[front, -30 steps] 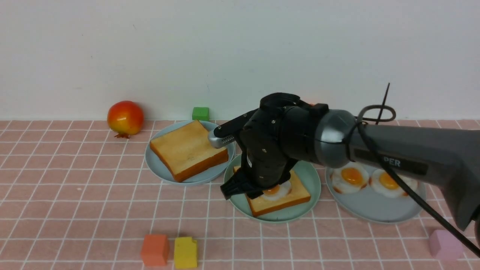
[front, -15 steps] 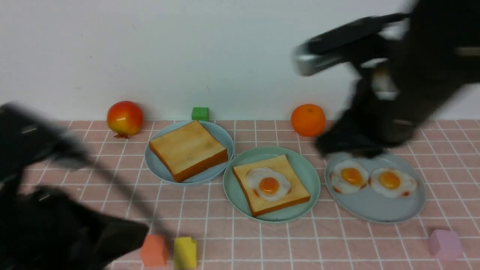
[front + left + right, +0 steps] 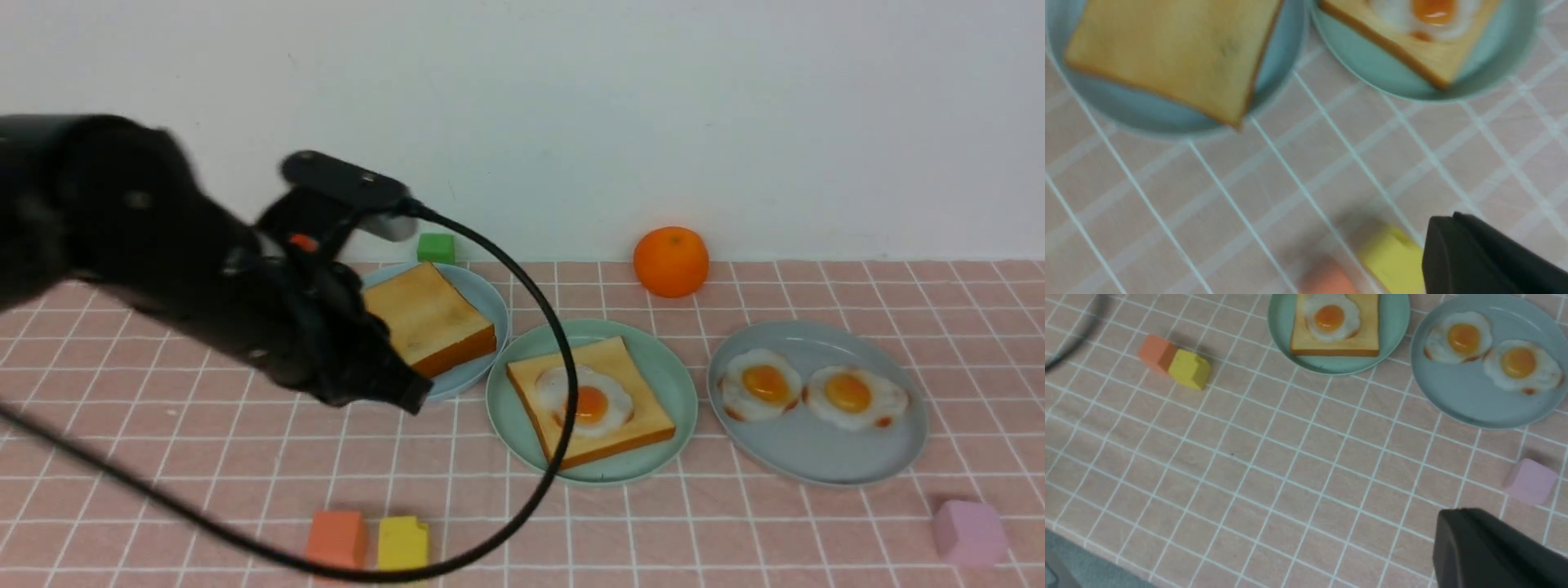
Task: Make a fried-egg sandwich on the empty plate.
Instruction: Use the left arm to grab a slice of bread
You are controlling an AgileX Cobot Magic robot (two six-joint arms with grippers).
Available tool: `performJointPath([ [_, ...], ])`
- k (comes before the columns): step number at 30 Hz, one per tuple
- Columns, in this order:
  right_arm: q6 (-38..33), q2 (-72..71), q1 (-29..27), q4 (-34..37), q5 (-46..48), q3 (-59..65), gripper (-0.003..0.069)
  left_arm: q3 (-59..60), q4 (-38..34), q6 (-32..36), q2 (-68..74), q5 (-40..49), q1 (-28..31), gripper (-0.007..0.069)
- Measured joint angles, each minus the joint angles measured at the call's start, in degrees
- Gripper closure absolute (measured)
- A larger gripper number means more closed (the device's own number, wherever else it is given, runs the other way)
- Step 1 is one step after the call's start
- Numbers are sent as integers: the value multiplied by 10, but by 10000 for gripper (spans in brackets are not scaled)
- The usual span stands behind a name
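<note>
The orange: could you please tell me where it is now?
In the front view the orange sits at the back near the wall, right of centre, behind the mint-green plate.

A black cable [image 3: 563, 359] arcs across the left half of the plate [image 3: 678, 384]; its right half stands clear.
</note>
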Motion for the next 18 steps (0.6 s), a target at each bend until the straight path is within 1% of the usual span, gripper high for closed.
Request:
performJointPath([
  [2, -6, 0, 0, 8, -1, 0, 655, -17, 36, 4, 43, -29, -3, 557],
  [3, -7, 0, 0, 9, -1, 0, 655, -19, 36, 4, 47, -29, -3, 551],
  [4, -8, 0, 0, 13, -1, 0, 655, -28, 51, 4, 64, -43, -4, 518],
  [5, -10, 0, 0, 19, -1, 0, 655, -44, 77, 4, 93, -69, -4, 448],
  [6, -11, 0, 0, 22, 0, 0, 655, -52, 88, 4, 107, -80, -4, 408],
  [10, -11, 0, 0, 26, 0, 0, 653, -73, 127, 6, 156, -114, -4, 288],
  [13, -11, 0, 0, 29, 0, 0, 653, -77, 160, 6, 183, -137, -4, 254],
  [18, -11, 0, 0, 44, 0, 0, 653, -78, 199, 6, 215, -172, -4, 246],
])
